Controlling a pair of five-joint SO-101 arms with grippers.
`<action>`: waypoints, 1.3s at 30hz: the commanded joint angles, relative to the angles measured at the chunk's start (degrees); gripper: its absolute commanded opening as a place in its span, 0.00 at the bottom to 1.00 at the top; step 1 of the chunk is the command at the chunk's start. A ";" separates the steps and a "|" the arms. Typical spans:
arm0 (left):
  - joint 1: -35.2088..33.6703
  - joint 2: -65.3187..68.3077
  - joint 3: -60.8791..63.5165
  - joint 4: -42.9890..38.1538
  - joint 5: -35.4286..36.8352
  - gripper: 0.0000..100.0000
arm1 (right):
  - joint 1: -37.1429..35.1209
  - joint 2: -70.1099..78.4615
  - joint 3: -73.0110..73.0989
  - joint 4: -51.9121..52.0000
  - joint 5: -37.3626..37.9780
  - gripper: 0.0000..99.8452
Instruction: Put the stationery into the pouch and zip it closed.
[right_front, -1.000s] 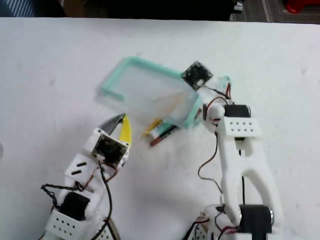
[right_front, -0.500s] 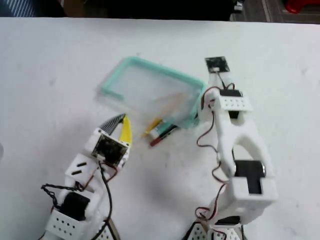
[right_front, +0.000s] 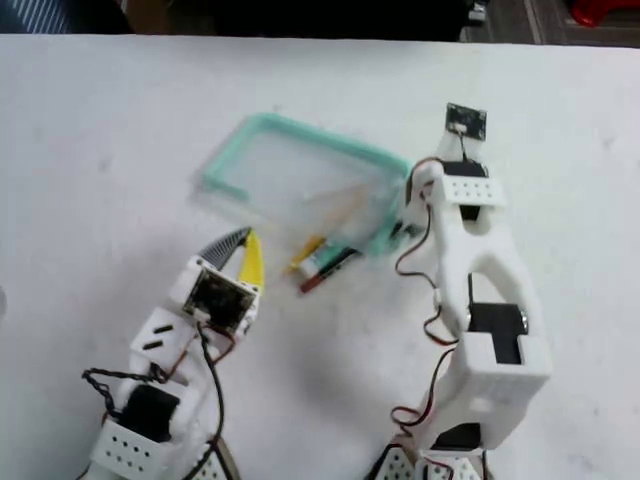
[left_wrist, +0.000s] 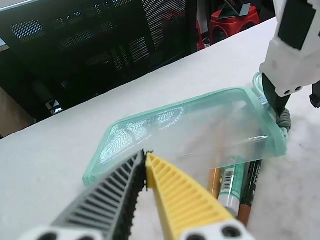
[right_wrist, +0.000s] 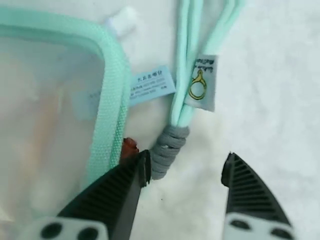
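Mint-trimmed pouch (right_front: 290, 175) unmoved; right end effector (right_wrist: 186, 162), spread, has swung back over its cord (right_wrist: 181, 107). Left end effector (left_wrist: 145, 160) is pressed together. Pens (right_front: 322, 262) protrude, so zipping looks premature.

One clear mint-edged pouch (right_front: 290, 175), one green cord loop (right_wrist: 200, 30), two small labels (right_wrist: 152, 82), at least three pen-like stationery pieces (left_wrist: 232, 182), two arms, left (right_front: 165, 345) and right (right_front: 480, 290), one white table (right_front: 100, 120)
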 joint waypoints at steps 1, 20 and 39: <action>0.57 -0.75 -0.18 -1.41 -0.70 0.02 | -0.04 0.22 -3.25 -0.57 -2.46 0.23; 0.57 -0.75 -0.18 -1.32 -0.70 0.02 | -2.51 7.25 -3.60 -1.89 -9.32 0.03; 0.13 -0.75 -0.26 -1.23 2.99 0.02 | -2.42 7.16 -3.43 -1.89 -9.23 0.02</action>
